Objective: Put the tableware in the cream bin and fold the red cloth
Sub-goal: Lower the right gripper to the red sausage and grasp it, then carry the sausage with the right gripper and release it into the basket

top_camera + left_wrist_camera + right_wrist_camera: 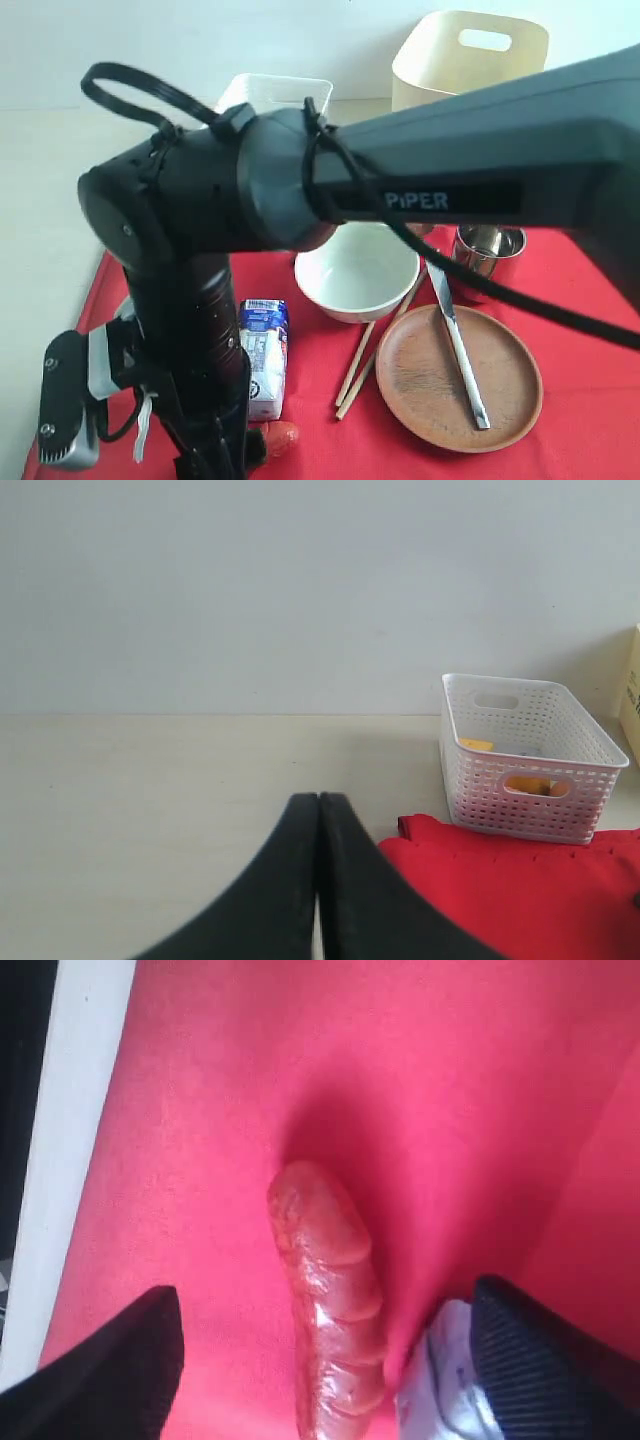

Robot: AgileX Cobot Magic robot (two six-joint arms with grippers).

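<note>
On the red cloth (pixel 320 400) lie a pale bowl (pixel 357 272), a steel cup (pixel 487 250), wooden chopsticks (pixel 365 365) and a brown plate (pixel 505 400) with a steel knife (pixel 458 345) across it. The cream bin (pixel 470 55) stands behind the cloth at the back right. My right arm (pixel 450 160) reaches across to the cloth's front left. My right gripper (pixel 327 1298) is open there, low over the cloth, its jaws either side of a sausage (pixel 325 1300). Off the cloth's corner (pixel 520 890), my left gripper (pixel 318 802) is shut on nothing above the bare table.
A small milk carton (pixel 264 355) lies beside the sausage (pixel 280 436), close to one right finger (pixel 540 1350). A white perforated basket (pixel 525 755) with yellow items stands at the cloth's back edge. The right arm hides much of the exterior view's left side.
</note>
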